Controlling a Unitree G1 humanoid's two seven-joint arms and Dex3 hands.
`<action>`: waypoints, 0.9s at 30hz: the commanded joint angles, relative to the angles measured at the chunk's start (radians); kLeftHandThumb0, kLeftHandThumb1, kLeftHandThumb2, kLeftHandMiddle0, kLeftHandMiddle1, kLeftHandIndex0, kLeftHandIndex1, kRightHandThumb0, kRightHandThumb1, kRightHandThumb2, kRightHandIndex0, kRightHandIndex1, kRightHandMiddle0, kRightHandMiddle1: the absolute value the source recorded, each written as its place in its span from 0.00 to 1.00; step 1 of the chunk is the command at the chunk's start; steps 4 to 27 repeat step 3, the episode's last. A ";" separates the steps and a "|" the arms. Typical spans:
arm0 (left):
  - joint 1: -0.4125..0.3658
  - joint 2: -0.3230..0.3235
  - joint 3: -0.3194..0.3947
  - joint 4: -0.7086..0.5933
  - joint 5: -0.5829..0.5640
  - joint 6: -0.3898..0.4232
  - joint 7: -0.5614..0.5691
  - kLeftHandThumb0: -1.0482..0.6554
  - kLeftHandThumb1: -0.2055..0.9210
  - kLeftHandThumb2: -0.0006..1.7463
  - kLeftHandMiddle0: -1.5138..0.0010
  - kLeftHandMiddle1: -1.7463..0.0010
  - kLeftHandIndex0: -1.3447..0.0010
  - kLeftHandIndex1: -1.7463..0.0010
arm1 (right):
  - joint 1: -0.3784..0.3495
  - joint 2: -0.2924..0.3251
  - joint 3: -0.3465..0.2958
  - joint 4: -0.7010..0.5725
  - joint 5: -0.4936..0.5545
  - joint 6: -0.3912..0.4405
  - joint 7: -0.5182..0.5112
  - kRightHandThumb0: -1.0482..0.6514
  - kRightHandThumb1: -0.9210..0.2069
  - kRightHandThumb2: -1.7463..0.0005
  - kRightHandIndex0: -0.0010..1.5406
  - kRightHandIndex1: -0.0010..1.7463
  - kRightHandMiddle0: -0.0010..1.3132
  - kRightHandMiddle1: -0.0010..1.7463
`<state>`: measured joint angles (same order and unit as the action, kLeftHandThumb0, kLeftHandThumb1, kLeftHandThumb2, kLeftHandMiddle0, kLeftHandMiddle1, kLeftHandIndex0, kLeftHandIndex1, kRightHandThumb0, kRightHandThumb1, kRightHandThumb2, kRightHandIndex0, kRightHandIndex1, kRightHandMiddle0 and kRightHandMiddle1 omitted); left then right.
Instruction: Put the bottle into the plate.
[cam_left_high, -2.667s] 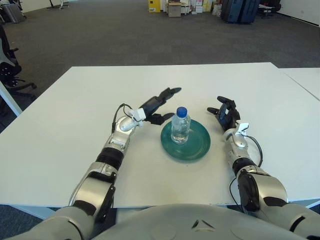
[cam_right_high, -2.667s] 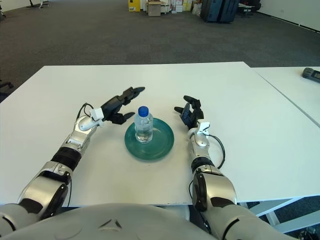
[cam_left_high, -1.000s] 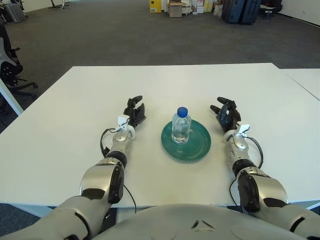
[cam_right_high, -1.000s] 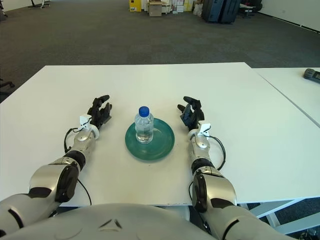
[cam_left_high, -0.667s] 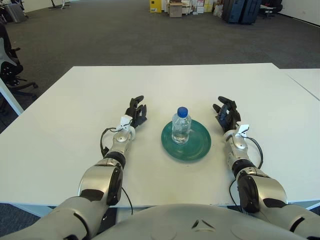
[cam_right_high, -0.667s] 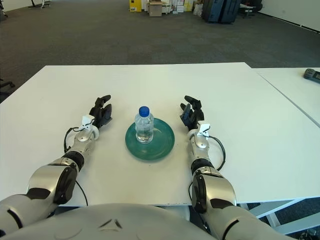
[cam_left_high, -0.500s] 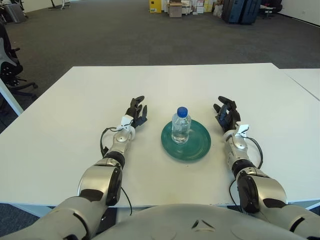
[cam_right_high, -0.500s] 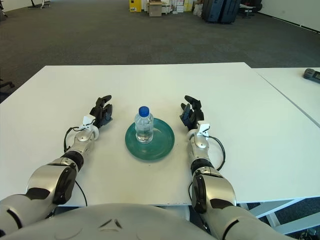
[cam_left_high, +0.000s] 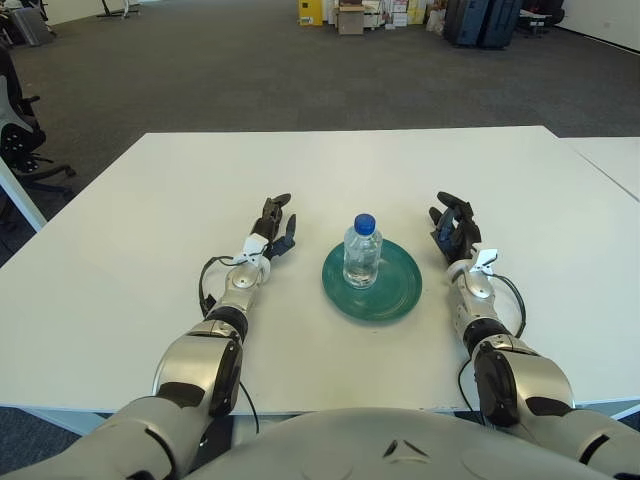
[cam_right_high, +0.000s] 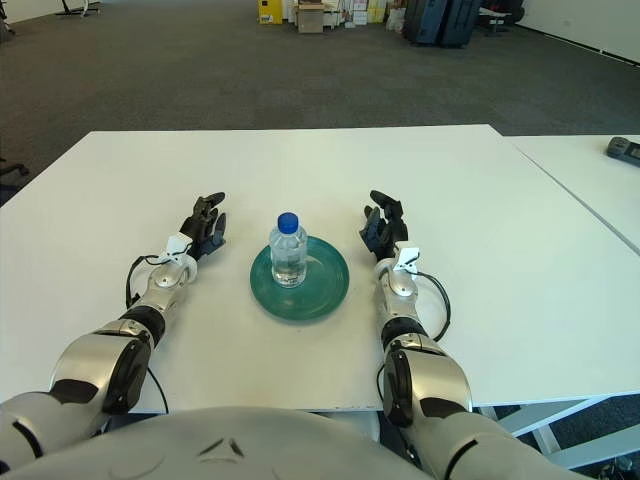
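Already the clear plastic water bottle with a blue cap (cam_left_high: 361, 251) stands upright on the round dark-green plate (cam_left_high: 372, 281), a little toward the plate's left and far side, on the white desk (cam_left_high: 150, 200). Judged from how things lie, the placing looks done, and nothing is left except perhaps to draw the arms back.

To the left of the plate, well apart from it, the left robot hand (cam_left_high: 273, 227) shows with its dark fingers relaxed and grasping nothing. To the right of the plate, about as far off, the right robot hand (cam_left_high: 453, 228) is likewise released, its fingers loosely extended and empty. Neither robot hand touches the bottle or the plate.

Whether the palms actually rest on the desk beside the plate is hard to make out. The bottle hides part of the plate's surface behind it, and the robot's own torso cuts off the desk's near edge.
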<state>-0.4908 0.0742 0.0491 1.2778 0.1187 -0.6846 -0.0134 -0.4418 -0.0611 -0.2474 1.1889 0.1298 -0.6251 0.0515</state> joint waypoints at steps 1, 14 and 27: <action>0.041 0.001 0.006 0.013 -0.010 -0.005 -0.037 0.08 1.00 0.44 0.84 0.96 1.00 0.58 | 0.042 0.007 -0.004 0.030 -0.001 0.050 -0.007 0.16 0.00 0.48 0.17 0.09 0.00 0.50; 0.045 -0.003 0.015 0.012 -0.023 -0.019 -0.056 0.09 1.00 0.43 0.84 0.96 1.00 0.58 | 0.042 0.005 -0.003 0.030 -0.004 0.052 -0.011 0.16 0.00 0.49 0.17 0.09 0.00 0.50; 0.045 -0.003 0.015 0.012 -0.023 -0.019 -0.056 0.09 1.00 0.43 0.84 0.96 1.00 0.58 | 0.042 0.005 -0.003 0.030 -0.004 0.052 -0.011 0.16 0.00 0.49 0.17 0.09 0.00 0.50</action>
